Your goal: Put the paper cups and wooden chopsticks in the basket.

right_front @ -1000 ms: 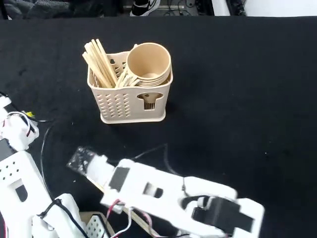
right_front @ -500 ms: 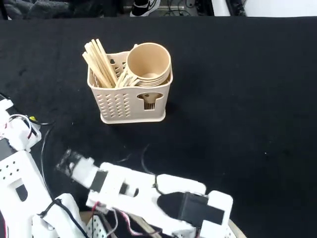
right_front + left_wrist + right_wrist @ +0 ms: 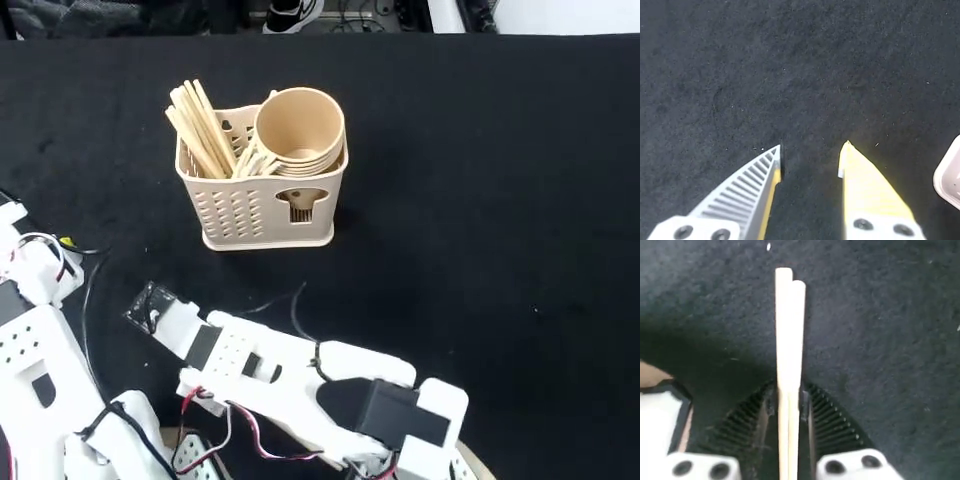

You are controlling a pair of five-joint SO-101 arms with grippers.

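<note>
A beige slotted basket (image 3: pixel 250 215) stands on the black cloth at the upper left. Stacked paper cups (image 3: pixel 300 125) fill its right side. A bundle of wooden chopsticks (image 3: pixel 200 125) leans in its left side. My right gripper (image 3: pixel 788 390) is shut on a pair of wooden chopsticks (image 3: pixel 789 325) that stick out past the fingertips, low over the cloth. In the high view that right gripper (image 3: pixel 152 306) lies in front of the basket, to its left. My left gripper (image 3: pixel 810 155) hangs open over bare cloth with nothing between its fingers.
The left arm's white body (image 3: pixel 35 360) and its cables (image 3: pixel 90 290) take up the lower left corner. A white part (image 3: pixel 950 175) shows beside the left gripper. The cloth (image 3: pixel 500 200) to the right of the basket has free room.
The right arm has pulled back toward the lower left and its wrist has turned, with the gripper staying in front of the basket. The basket and its contents have not moved.
</note>
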